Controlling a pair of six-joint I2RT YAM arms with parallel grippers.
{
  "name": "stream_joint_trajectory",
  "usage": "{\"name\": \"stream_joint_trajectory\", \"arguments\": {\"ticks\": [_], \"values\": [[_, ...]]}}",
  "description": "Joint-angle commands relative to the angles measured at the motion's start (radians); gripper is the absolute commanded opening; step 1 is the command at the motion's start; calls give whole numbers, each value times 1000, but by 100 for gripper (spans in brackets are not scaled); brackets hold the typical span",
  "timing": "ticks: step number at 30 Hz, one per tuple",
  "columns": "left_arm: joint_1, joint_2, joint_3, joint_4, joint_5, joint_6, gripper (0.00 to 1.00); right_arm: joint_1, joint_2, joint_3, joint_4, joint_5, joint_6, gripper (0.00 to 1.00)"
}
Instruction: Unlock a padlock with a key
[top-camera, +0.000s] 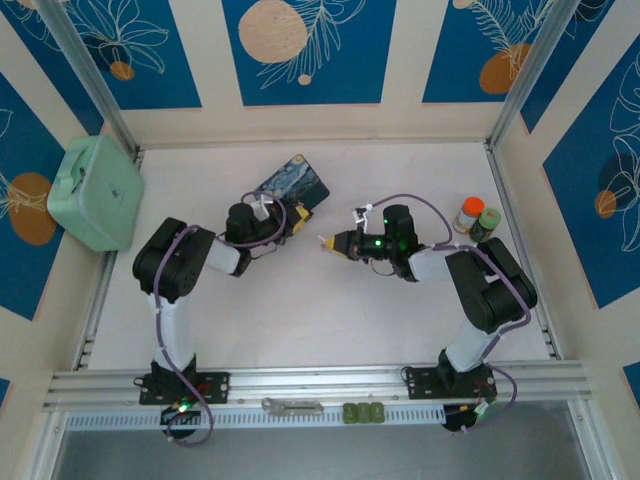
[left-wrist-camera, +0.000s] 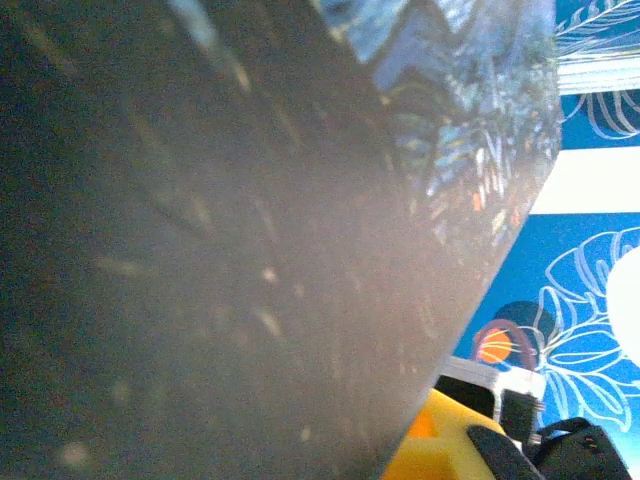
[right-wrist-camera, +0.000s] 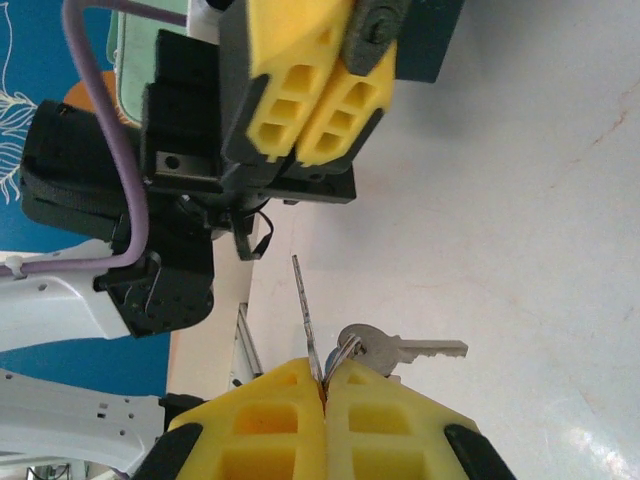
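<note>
1. In the left wrist view a blurred, grey-dark flat surface sits right against the lens. Only its upper right corner sharpens into the swirling blue-and-yellow painted rectangular tin (left-wrist-camera: 450, 110). One yellow finger (left-wrist-camera: 435, 450) pokes in at the bottom edge.
2. From above, the left pincer (top-camera: 298, 214) lies at the tin's near corner; whether it touches or merely overlaps it, I cannot tell.
3. The right wrist camera shows the left pincer's two yellow pads pressed side by side, with only a seam between them. Their tips are cut off by the top edge, so whether anything is nipped there cannot be told.
4. The right pincer (right-wrist-camera: 322, 380) is closed tight, its fingertips meeting on the thin wire ring (right-wrist-camera: 350, 338) of a small flat silvery metal key (right-wrist-camera: 415, 349).
5. The key juts sideways from the grip, level above the smooth white table (right-wrist-camera: 520, 200). In the top view this is mid-table, near the left pincer but apart from it.
6. A second thin metal blade (right-wrist-camera: 302, 300), seen edge-on, stands up from the same grip.
7. Both pincers' fingers are matte yellow moulded plastic with rectangular hollow pockets, set on black angular mounts. A glossy purple cable (right-wrist-camera: 135, 190) loops beside them.
8. The table surface is faintly glossy, with pale scuffs.
9. A mint-green rounded case (top-camera: 95, 192) rests against the left wall.
10. Two small jars (top-camera: 478, 218), capped orange and green, stand near the right wall.
</note>
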Motion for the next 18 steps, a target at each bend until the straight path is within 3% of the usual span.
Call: {"name": "stream_joint_trajectory", "arguments": {"ticks": [1, 5, 18], "values": [[-1, -11, 5, 159, 33, -83, 0, -12, 51, 26, 98, -30, 72, 0], [-1, -21, 2, 164, 35, -99, 0, -17, 95, 45, 184, -45, 107, 0], [-5, -10, -19, 213, 31, -134, 0, -13, 116, 112, 154, -51, 76, 0]]}}
